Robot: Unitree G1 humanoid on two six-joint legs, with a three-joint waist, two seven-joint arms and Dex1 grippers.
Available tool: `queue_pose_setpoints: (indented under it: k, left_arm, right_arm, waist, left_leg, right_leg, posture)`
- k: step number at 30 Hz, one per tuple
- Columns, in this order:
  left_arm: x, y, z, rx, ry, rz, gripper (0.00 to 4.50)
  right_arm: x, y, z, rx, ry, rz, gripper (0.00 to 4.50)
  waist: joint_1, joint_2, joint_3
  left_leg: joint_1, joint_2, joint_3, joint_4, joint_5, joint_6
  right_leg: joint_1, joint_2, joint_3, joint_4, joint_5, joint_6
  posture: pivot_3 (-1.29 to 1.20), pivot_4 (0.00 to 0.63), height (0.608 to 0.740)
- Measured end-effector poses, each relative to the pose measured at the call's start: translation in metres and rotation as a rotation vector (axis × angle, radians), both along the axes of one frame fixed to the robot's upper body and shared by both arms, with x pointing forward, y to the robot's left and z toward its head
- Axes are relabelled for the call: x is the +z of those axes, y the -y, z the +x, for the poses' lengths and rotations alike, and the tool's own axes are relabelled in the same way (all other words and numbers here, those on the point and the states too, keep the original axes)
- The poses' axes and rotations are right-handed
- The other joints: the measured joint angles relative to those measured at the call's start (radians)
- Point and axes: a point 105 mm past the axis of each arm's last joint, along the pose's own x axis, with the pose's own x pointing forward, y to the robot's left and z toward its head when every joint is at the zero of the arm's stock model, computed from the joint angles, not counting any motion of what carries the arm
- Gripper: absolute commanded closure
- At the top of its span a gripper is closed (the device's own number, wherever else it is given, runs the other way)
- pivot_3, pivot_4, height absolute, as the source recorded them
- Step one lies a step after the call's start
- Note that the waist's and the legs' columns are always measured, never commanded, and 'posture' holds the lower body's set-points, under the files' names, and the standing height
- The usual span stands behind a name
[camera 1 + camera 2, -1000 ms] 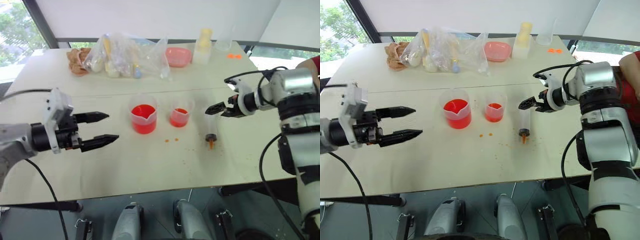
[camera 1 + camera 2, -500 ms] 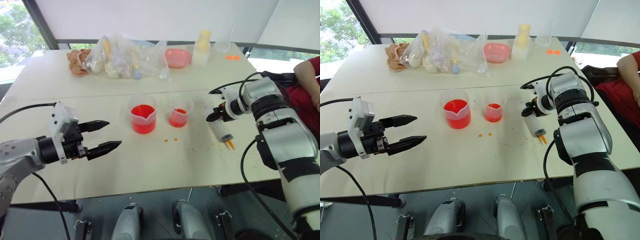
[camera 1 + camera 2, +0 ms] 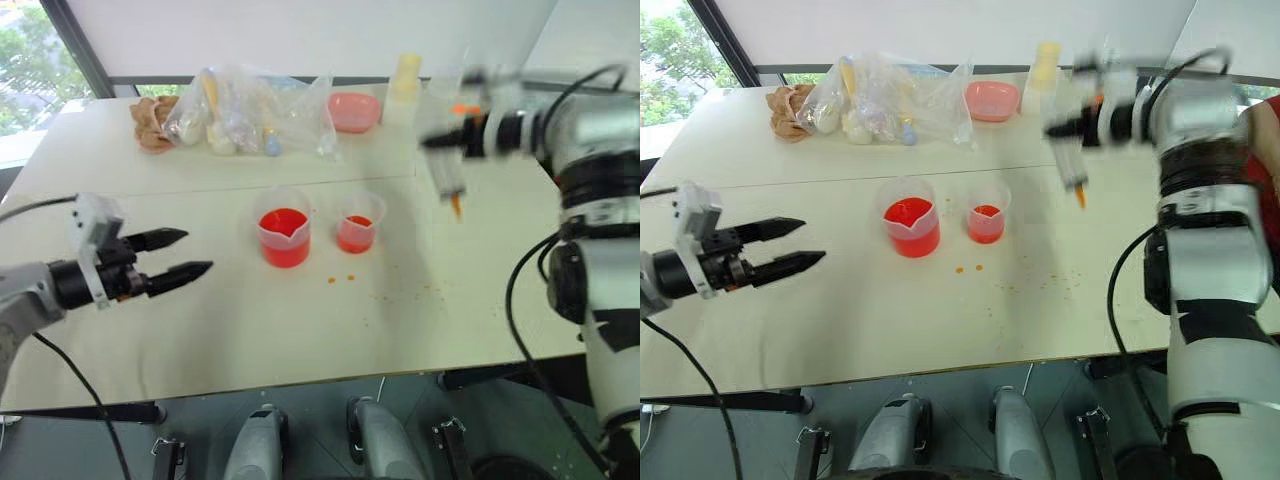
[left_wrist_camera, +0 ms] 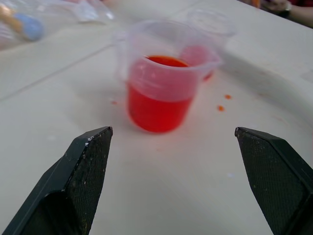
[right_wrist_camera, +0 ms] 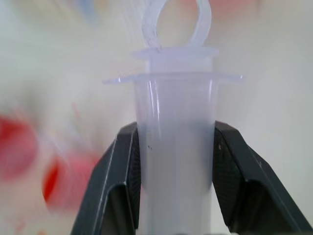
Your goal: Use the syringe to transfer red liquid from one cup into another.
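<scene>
Clear syringe (image 3: 449,180) in R fingers (image 5: 122,186), above table (image 3: 300,320)

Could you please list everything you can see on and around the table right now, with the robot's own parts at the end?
Spouted beaker: one, clear, red liquid inside, table centre.
Smaller cup: one, clear, red contents, right of the beaker.
Syringe: one, clear with orange tip, held above the table, tip down.
Drops: few, orange, on table before the cups.
Plastic bag: one, clear, far side.
Dish: one, pink, far side.
Bottle: one, pale yellow, beside the dish.
Left gripper: open, empty.
Right gripper: shut on the syringe.
</scene>
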Motion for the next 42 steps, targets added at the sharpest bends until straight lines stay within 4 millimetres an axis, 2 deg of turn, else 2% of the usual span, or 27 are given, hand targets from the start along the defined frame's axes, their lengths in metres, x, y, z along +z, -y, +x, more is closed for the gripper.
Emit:
queue_pose_setpoints:
  k: [1, 2, 3, 5, 8, 11, 13, 17, 20, 24, 27, 30, 36, 42]
  left_arm:
    - [0.005, 0.0, 0.007, 0.005, 0.03, -0.004, 0.27]
    - [0.009, -0.001, 0.013, 0.016, 0.057, -0.01, 0.27]
    - [0.01, -0.001, 0.02, 0.026, 0.079, -0.011, 0.27]
    - [0.008, 0.002, 0.029, 0.03, 0.086, -0.001, 0.27]
    - [0.007, 0.007, 0.037, 0.022, 0.095, -0.001, 0.27]
    - [0.024, 0.007, 0.043, 0.024, 0.143, 0.006, 0.27]
    - [0.035, 0.007, 0.043, 0.022, 0.175, 0.02, 0.27]
    - [0.054, 0.006, 0.043, 0.02, 0.226, 0.051, 0.27]
    - [0.067, 0.009, 0.044, 0.007, 0.269, 0.052, 0.27]
    - [0.088, 0.026, 0.046, -0.031, 0.343, 0.0, 0.27]
    - [0.088, 0.041, 0.045, -0.081, 0.352, -0.004, 0.27]
    - [0.086, 0.044, 0.047, -0.082, 0.35, -0.021, 0.27]
    - [0.103, 0.063, 0.064, -0.112, 0.439, -0.018, 0.27]
    - [0.099, 0.071, 0.081, -0.123, 0.461, 0.001, 0.27]
  right_arm:
    - [0.013, -0.017, -0.011, 0.052, 0.109, 0.02, 3.1]
    - [0.017, -0.032, -0.02, 0.1, 0.178, 0.037, 3.1]
    - [0.014, -0.052, -0.03, 0.156, 0.244, 0.052, 3.1]
    - [-0.005, -0.085, -0.04, 0.241, 0.292, 0.085, 3.1]
    - [-0.017, -0.108, -0.047, 0.291, 0.286, 0.181, 3.1]
    - [-0.014, -0.125, -0.058, 0.342, 0.299, 0.287, 3.1]
    - [-0.022, -0.13, -0.059, 0.354, 0.273, 0.335, 3.1]
    - [-0.053, -0.138, -0.054, 0.343, 0.166, 0.379, 3.1]
    - [-0.067, -0.148, -0.055, 0.356, 0.13, 0.389, 3.1]
    - [-0.089, -0.161, -0.056, 0.389, 0.12, 0.426, 3.1]
    - [-0.115, -0.171, -0.048, 0.38, 0.07, 0.408, 3.1]
    - [-0.116, -0.171, -0.046, 0.369, 0.095, 0.409, 3.1]
    - [-0.13, -0.181, -0.046, 0.377, 0.101, 0.376, 3.1]
    - [-0.134, -0.179, -0.044, 0.352, 0.113, 0.364, 3.1]
  waist:
    - [0.001, -0.002, -0.002]
    - [0.001, -0.005, -0.003]
    - [0.002, -0.007, -0.005]
    - [0.003, -0.007, -0.004]
    - [0.008, -0.007, -0.004]
    - [0.013, -0.008, -0.005]
    - [0.011, -0.008, -0.005]
    - [0.007, -0.008, -0.004]
    - [0.005, -0.008, -0.004]
    - [0.004, -0.008, -0.005]
    - [0.003, -0.008, -0.004]
    - [0.003, -0.008, -0.005]
    - [0.006, -0.008, -0.005]
    - [0.006, -0.008, -0.005]
  left_leg:
    - [0.003, 0.0, 0.0, -0.003, 0.0, 0.0]
    - [0.006, 0.0, -0.001, -0.004, 0.0, 0.0]
    - [0.007, 0.0, -0.001, -0.005, 0.0, 0.0]
    - [0.006, -0.001, 0.0, -0.004, 0.001, -0.001]
    - [-0.002, -0.001, -0.001, -0.002, 0.003, -0.005]
    - [-0.004, -0.001, -0.001, -0.001, 0.004, -0.007]
    - [-0.003, -0.002, -0.001, -0.002, 0.004, -0.007]
    - [-0.002, -0.002, -0.001, -0.002, 0.004, -0.007]
    - [-0.002, -0.001, -0.002, -0.002, 0.004, -0.007]
    - [-0.001, -0.001, -0.002, -0.002, 0.004, -0.007]
    - [-0.001, -0.001, -0.002, -0.002, 0.004, -0.007]
    - [-0.001, -0.001, -0.002, -0.002, 0.004, -0.007]
    - [-0.001, -0.002, -0.002, -0.001, 0.005, -0.007]
    - [-0.001, -0.002, -0.002, -0.001, 0.005, -0.008]
  right_leg:
    - [0.002, 0.0, 0.0, 0.0, 0.0, 0.0]
    - [0.004, 0.0, -0.001, 0.001, 0.0, 0.0]
    - [0.005, 0.0, -0.001, 0.002, 0.0, 0.0]
    - [0.003, -0.002, 0.0, 0.004, 0.0, 0.0]
    - [-0.004, -0.003, 0.0, 0.009, 0.0, 0.0]
    - [-0.005, -0.003, -0.001, 0.009, 0.0, 0.0]
    - [-0.005, -0.003, -0.001, 0.009, 0.0, 0.0]
    - [-0.005, -0.002, -0.001, 0.009, 0.0, -0.001]
    - [-0.005, -0.002, -0.001, 0.009, 0.0, -0.001]
    - [-0.004, -0.002, -0.001, 0.009, 0.0, 0.0]
    - [-0.004, -0.002, 0.0, 0.009, 0.0, 0.0]
    - [-0.005, -0.002, 0.0, 0.009, 0.0, 0.0]
    - [-0.004, -0.002, -0.001, 0.009, 0.0, 0.0]
    - [-0.004, -0.002, -0.001, 0.01, 0.0, 0.0]
  posture:
    - [0.0, 0.15, 0.74]
    - [0.0, 0.15, 0.74]
    - [0.0, 0.15, 0.74]
    - [0.0, 0.15, 0.74]
    - [0.0, 0.15, 0.74]
    - [0.0, 0.15, 0.74]
    - [0.0, 0.15, 0.74]
    - [0.0, 0.15, 0.74]
    - [0.0, 0.15, 0.74]
    - [0.0, 0.15, 0.74]
    - [0.0, 0.15, 0.74]
    - [0.0, 0.15, 0.74]
    - [0.0, 0.15, 0.74]
    - [0.0, 0.15, 0.74]
